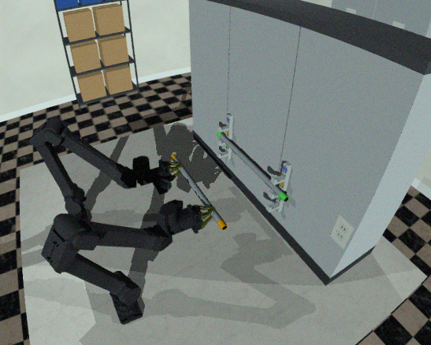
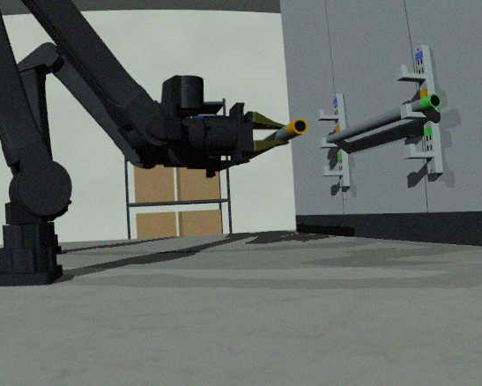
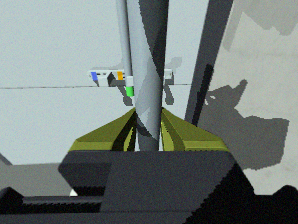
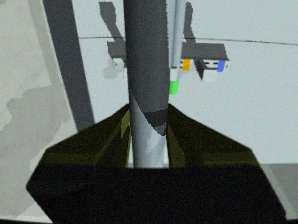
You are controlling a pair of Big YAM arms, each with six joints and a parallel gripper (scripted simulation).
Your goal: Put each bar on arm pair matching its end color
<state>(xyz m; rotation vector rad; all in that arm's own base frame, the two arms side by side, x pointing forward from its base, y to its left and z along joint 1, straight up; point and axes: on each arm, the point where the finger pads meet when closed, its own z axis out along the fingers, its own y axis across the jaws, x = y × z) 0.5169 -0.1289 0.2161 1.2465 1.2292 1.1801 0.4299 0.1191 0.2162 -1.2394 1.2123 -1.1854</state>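
Observation:
The orange-ended bar (image 1: 194,187) (image 2: 284,133) (image 3: 150,55) (image 4: 147,55) is in the air, away from the wall. My left gripper (image 1: 177,167) (image 3: 148,112) is shut on it near its far end in the top view. My right gripper (image 1: 211,213) (image 2: 286,132) (image 4: 148,111) is shut on it near its near end. The green-ended bar (image 1: 253,163) (image 2: 371,124) (image 3: 124,35) (image 4: 177,35) lies on the middle pair of rack arms, below the orange labels (image 2: 424,92). The top pair, below blue labels (image 2: 418,55), and the bottom pair, below green labels (image 2: 427,131), are empty.
The rack's uprights (image 2: 436,154) (image 1: 287,171) stand on the grey wall (image 1: 339,118). The held bar is over the grey floor, with free space between it and the wall. An outlet (image 1: 342,231) is on the wall near its right end.

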